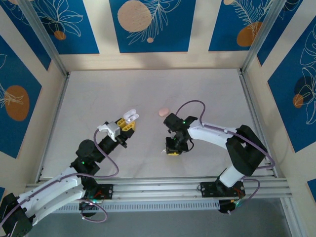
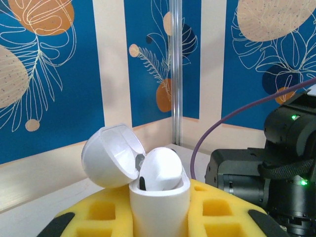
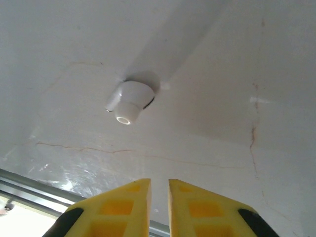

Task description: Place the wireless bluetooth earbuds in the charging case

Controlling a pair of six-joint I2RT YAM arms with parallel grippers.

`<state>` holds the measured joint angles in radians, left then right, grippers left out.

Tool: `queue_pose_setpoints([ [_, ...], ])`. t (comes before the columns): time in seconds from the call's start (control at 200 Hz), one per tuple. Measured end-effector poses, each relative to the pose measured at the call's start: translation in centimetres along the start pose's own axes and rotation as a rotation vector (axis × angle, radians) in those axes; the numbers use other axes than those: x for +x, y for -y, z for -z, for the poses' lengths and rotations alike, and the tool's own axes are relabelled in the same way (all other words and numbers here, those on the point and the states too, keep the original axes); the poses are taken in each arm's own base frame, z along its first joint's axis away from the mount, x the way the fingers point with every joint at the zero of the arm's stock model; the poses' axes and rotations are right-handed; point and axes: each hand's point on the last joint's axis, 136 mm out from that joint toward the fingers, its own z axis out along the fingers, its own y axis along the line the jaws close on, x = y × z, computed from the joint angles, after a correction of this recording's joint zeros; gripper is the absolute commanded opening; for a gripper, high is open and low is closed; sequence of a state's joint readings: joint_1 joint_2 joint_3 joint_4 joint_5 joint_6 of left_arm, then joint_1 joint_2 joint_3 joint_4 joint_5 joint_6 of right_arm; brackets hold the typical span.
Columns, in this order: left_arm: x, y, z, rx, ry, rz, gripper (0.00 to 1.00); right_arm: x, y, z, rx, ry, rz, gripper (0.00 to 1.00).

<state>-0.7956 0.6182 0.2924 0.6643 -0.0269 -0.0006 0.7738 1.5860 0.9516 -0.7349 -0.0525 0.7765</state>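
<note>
1. The left claw (image 1: 129,120) sits at about 9 o'clock from the middle of the counter (image 1: 212,98). It is clamped on the white charging case (image 2: 159,207), which stands upright between its yellow fingers (image 2: 98,219).
2. The lid (image 2: 106,158) of the case is swung open and tilts back toward 10 o'clock in the left wrist view.
3. One white earbud, the seated earbud (image 2: 160,168), rests in the case's mouth with its rounded top above the rim.
4. The right claw (image 3: 159,190) points down at the counter at about 4 o'clock from the middle. Its fingers are drawn narrow, with only a slit between them, and they hold nothing.
5. The loose earbud (image 3: 127,101), also white, lies on the bare counter at 9 o'clock from the right claw's tips, apart from them.
6. A small pink pebble-shaped thing (image 1: 163,111) lies on the counter at 12 o'clock from the right claw, between the two claws and touching neither.
</note>
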Motion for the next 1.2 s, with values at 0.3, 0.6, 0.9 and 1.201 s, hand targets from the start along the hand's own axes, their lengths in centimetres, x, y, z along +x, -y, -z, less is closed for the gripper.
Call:
queue_pose_setpoints([
  [0.3,0.0,0.0,0.0,0.0,0.0,0.0,0.14,-1.1,-0.6,-2.4,0.021,-0.002,0.006,0.17],
  [0.6,0.4,0.0,-0.1,0.001,-0.012,-0.001,0.14,-4.9,-1.3,-1.5,0.01,0.079,0.015,0.17],
  [0.9,0.8,0.0,-0.3,0.001,-0.027,-0.001,0.14,-8.4,-2.8,-0.6,0.0,0.097,0.051,0.21],
  [1.201,0.8,0.0,-0.3,0.001,-0.025,-0.001,0.13,-8.9,-2.6,-0.4,0.038,0.103,0.019,0.4],
])
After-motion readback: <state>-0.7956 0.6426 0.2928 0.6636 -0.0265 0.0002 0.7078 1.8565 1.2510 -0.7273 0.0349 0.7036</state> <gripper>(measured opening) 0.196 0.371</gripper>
